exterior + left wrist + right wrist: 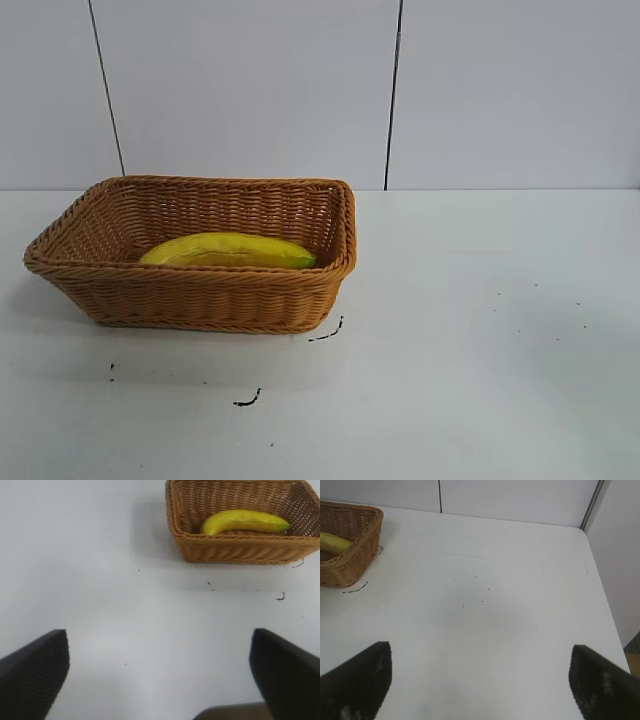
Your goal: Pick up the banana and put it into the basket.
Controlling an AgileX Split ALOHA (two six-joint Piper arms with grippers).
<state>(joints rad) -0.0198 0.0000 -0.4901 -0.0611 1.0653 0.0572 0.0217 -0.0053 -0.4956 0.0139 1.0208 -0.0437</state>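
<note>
Banana (228,250) lay lengthwise inside wicker basket (200,300); both grippers, left (160,672) & right (480,680), wide, empty, well apart from it.

My exterior camera sits raised, looking down over the white table (480,380), facing the panelled back wall (250,90); the basket (200,300) fills its left half at close range, no arms in shot.

My left wrist camera looks down and forward over the table from farther off, between its own spread fingers (35,670), with the basket (240,550) at the far edge and the banana (245,521) inside.

My right wrist camera looks across open table toward the wall, its fingers (355,680) wide apart, catching only one end of the basket (350,555).

All three views share the basket and the black marks (247,400) beside it.
</note>
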